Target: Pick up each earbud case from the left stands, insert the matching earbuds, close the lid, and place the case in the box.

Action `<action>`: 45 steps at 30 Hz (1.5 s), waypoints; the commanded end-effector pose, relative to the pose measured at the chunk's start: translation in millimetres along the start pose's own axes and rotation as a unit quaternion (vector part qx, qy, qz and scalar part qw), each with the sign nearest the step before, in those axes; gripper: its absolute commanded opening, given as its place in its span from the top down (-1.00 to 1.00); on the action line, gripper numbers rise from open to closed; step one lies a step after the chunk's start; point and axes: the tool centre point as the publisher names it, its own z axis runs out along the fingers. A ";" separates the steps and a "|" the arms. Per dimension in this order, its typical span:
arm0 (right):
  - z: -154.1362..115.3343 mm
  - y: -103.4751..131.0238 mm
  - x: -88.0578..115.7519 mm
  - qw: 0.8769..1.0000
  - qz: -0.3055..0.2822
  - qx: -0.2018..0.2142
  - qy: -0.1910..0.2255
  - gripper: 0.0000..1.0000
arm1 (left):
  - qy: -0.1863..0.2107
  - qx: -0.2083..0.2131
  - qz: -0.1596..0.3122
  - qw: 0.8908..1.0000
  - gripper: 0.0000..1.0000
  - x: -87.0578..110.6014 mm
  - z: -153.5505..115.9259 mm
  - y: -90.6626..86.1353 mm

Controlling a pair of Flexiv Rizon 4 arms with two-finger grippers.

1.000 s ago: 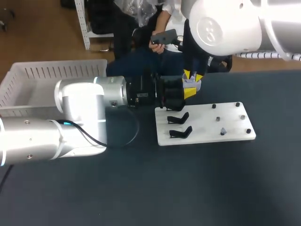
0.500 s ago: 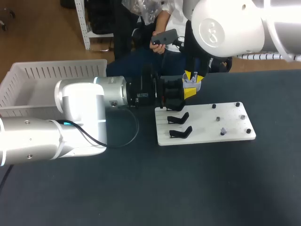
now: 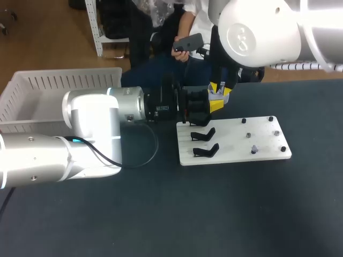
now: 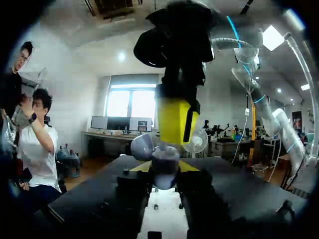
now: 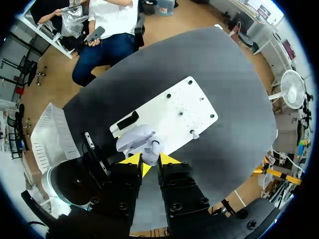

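A lavender earbud case [image 3: 217, 97] with its lid [image 4: 142, 146] open hangs above the far left corner of the white board [image 3: 236, 143]. My left gripper [image 3: 213, 103] comes in level from the left and is shut on the case's body [image 4: 166, 158]. My right gripper [image 3: 220, 87] points straight down onto the case from above. Its yellow tips [image 4: 174, 122] stand close together on a small pale earbud [image 5: 151, 147] at the case's mouth, beside the lid [image 5: 133, 139]. Three empty black stands [image 3: 203, 134] [image 3: 206, 151] sit on the board's left side.
Several small dark pegs stand on the board's right half, one with a pale earbud [image 3: 254, 149] on it. A white slatted box [image 3: 59, 80] sits at the far left, partly behind my left arm [image 3: 91, 128]. Dark tabletop lies in front of the board.
The right arm's upper body has shifted very slightly. Both grippers and the case stay in the same spot.
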 end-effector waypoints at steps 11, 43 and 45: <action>5.5 -4.7 3.4 1.000 0.002 0.004 0.001 1.00 | -0.003 -0.004 0.002 1.000 1.00 0.7 0.0 -1.2; 4.0 -5.9 2.6 1.000 0.004 0.009 -0.001 0.44 | -0.003 -0.004 0.002 1.000 1.00 0.7 0.0 -1.2; 3.9 -5.6 2.6 1.000 0.003 0.008 -0.001 0.40 | -0.003 -0.004 0.002 1.000 1.00 0.7 0.0 -1.2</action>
